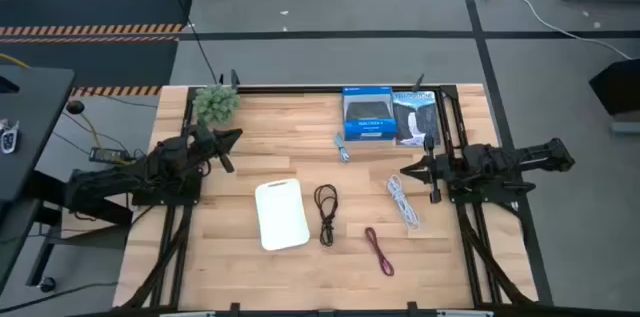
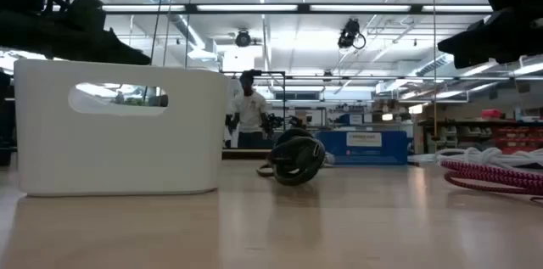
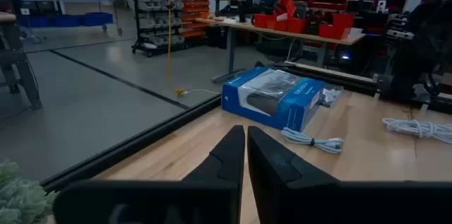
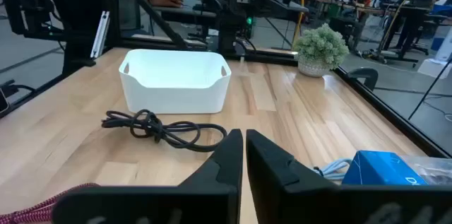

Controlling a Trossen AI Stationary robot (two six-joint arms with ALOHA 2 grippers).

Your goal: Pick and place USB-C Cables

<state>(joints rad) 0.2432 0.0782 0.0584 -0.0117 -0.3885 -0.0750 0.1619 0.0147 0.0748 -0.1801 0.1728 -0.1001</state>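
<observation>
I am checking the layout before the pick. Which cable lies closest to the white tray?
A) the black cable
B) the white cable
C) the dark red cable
A: in the high view the black cable lies right beside the white tray, while the dark red cable and the white cable lie farther off.

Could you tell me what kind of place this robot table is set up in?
Most likely a robotics lab or workshop in an industrial hall. The low view shows long ceiling strip lights and a person at a bench; the left wrist view shows parts shelving and a concrete floor.
</observation>
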